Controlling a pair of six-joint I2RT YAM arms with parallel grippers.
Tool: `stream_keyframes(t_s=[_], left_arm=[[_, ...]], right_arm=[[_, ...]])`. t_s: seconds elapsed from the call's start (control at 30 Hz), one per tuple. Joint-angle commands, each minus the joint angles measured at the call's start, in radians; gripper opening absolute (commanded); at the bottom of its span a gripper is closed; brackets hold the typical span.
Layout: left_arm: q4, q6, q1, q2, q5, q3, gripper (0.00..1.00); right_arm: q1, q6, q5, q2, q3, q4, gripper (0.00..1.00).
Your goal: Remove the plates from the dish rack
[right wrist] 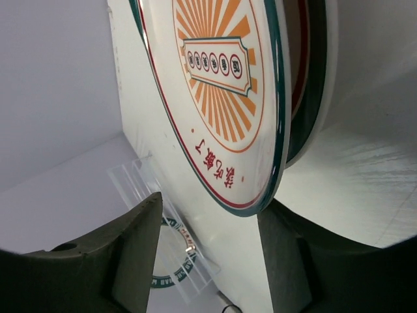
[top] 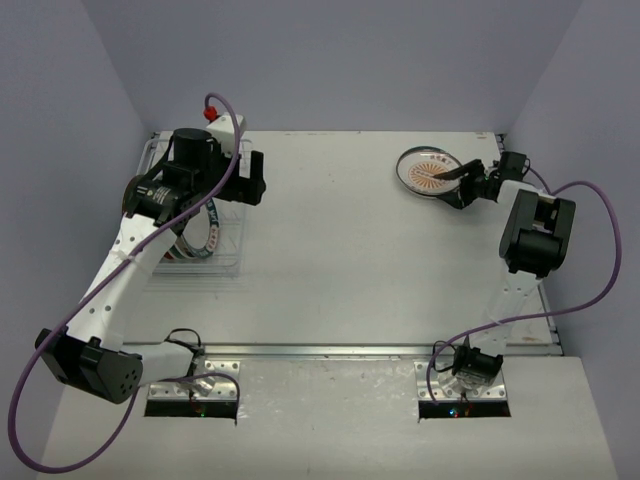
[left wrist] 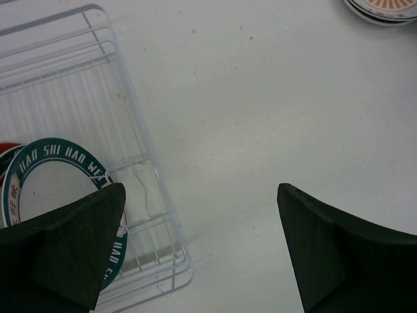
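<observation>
The dish rack stands at the left of the table, and my open left gripper hangs over its right edge. Between those fingers lies bare table, with the rack's wires to the left. A green-rimmed white plate stands in the rack, a red-edged plate just behind it. At the far right the orange sunburst plate lies on top of another plate. My right gripper is at its near rim, open, jaws either side of the rim.
The green-rimmed plate shows under the left arm. Purple cables loop from both arms. Grey walls close in the table at the back and sides. Two metal base plates sit at the near edge.
</observation>
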Motion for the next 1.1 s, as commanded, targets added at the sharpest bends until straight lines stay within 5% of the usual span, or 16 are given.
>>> stream_keyframes(t_s=[0.0, 0.33, 0.53, 0.8, 1.07], left_arm=[[0.039, -0.007, 0.010, -0.022, -0.049, 0.013, 1.00], [0.009, -0.017, 0.096, 0.016, -0.436, 0.066, 1.00], [-0.056, -0.012, 0.124, 0.061, -0.449, 0.073, 1.00], [-0.139, -0.056, 0.198, 0.175, -0.443, 0.097, 0.71], [-0.158, -0.073, 0.239, 0.254, -0.444, 0.078, 0.65]], right_arm=[[0.004, 0.024, -0.102, -0.102, 0.015, 0.018, 0.64], [0.018, -0.128, -0.194, -0.275, -0.047, -0.198, 0.80], [0.029, -0.212, -0.220, -0.434, -0.181, -0.205, 0.80], [0.138, -0.482, -0.063, -0.748, -0.301, -0.192, 0.80], [0.213, -0.585, -0.012, -0.891, -0.387, -0.183, 0.79]])
